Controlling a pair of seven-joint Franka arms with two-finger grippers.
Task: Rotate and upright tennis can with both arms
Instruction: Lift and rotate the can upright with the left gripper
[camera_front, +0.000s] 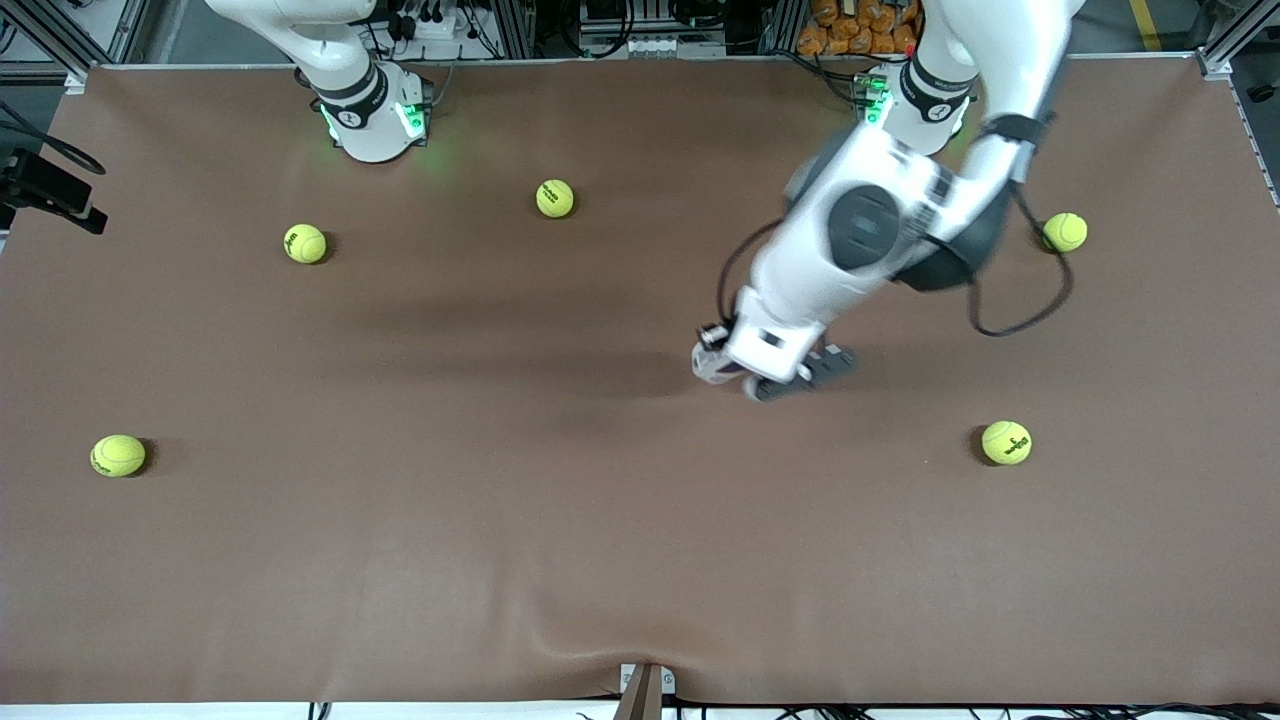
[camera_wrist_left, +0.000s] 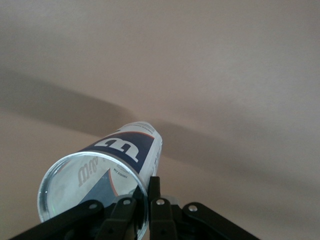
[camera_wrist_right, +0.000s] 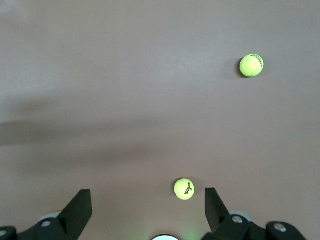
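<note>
In the front view the left arm (camera_front: 880, 225) reaches over the middle of the brown table (camera_front: 500, 560), and its gripper (camera_front: 775, 375) hides most of the can (camera_front: 708, 362); five balls lie scattered around. In the left wrist view the left gripper is clenched on the can, near its clear end. In the right wrist view the right gripper (camera_wrist_right: 147, 210) hangs released, high over a ball (camera_wrist_right: 184, 189).

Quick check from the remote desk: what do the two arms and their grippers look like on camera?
Both arms are glossy white with black joint bands and green lights at their bases. The left arm has a dark round joint cap and a loose black cable looping beside it. The left gripper and right gripper have black fingers with silver screws.
</note>
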